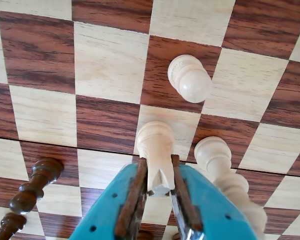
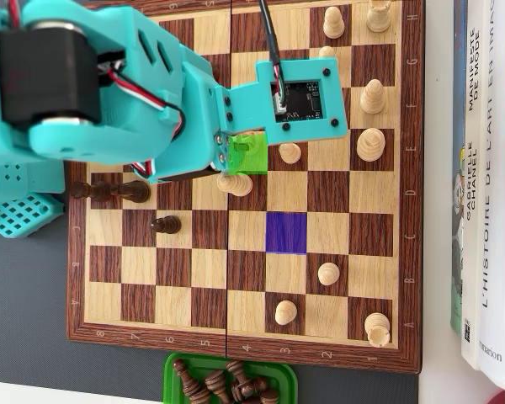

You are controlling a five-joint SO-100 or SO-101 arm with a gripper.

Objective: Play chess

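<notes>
My teal gripper (image 1: 159,162) is shut on a light wooden chess piece (image 1: 155,142) with a notched top, like a knight; the jaws clamp its upper part. In the overhead view the gripper (image 2: 234,181) holds this piece (image 2: 236,183) over the middle of the wooden chessboard (image 2: 408,194), on a green-tinted square (image 2: 252,156). A purple-tinted square (image 2: 286,233) lies lower right of it. A light pawn (image 1: 190,80) stands ahead of the gripper, and a taller light piece (image 1: 215,157) is close to its right jaw.
Dark pieces (image 1: 35,185) stand to the left in the wrist view; in the overhead view they are at the board's left (image 2: 109,191), with a dark pawn (image 2: 164,225). Several light pieces stand at the right side (image 2: 370,145). A green tray (image 2: 172,370) holds captured dark pieces. Books (image 2: 484,168) lie to the right.
</notes>
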